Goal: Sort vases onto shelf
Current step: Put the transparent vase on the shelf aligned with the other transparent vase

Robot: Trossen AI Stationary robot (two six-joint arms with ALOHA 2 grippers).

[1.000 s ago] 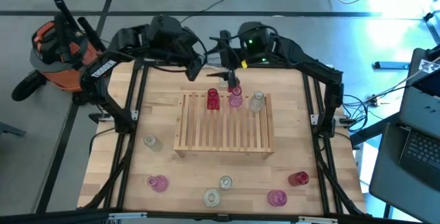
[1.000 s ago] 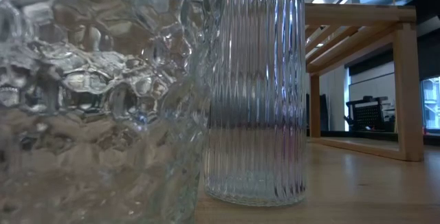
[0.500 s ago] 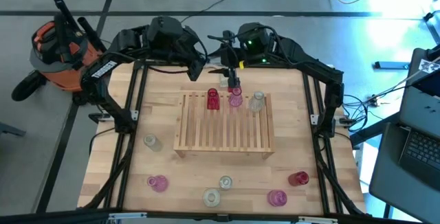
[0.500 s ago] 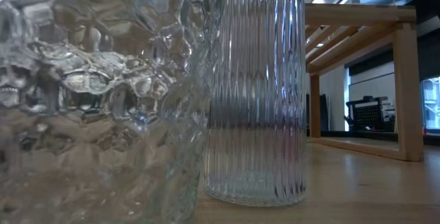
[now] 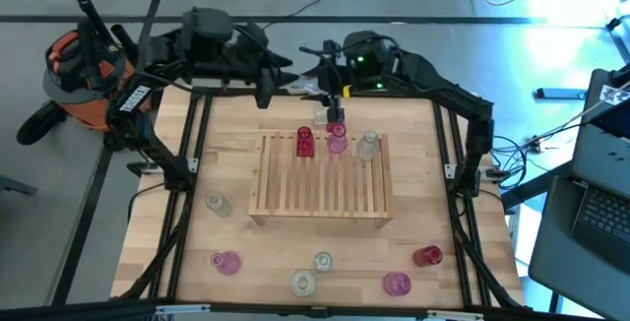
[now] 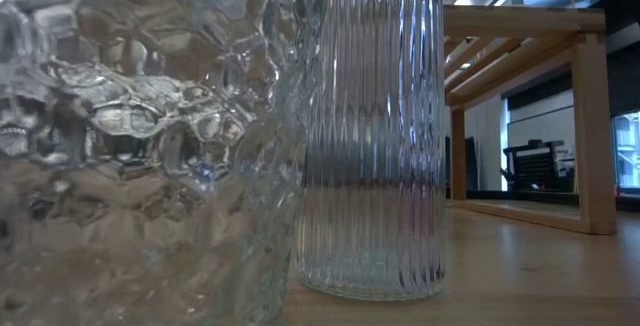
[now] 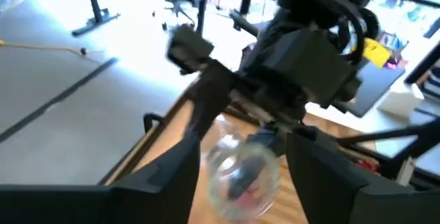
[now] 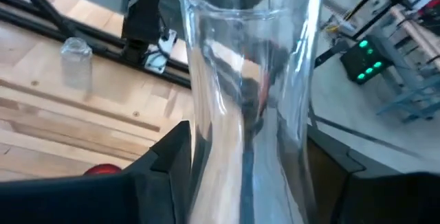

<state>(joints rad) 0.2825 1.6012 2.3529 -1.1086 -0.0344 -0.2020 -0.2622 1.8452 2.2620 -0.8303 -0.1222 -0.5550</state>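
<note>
Grey floor (image 5: 492,45), orange vacuum (image 5: 84,75), cables.

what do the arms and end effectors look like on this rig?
Both arms are dark, near-black jointed links. The left arm carries a white label with dark lettering on a lower link; the right arm shows a green indicator light near its wrist. The right end effector has two dark, flat, blocky fingers.

Glass on pale wood

The vases (image 5: 338,142) are glossy glass, clear, pink or red; one clear vase (image 6: 372,131) is finely ribbed, another dimpled. The slatted shelf (image 5: 320,178) and tabletop (image 5: 246,232) are matt wood.
</note>
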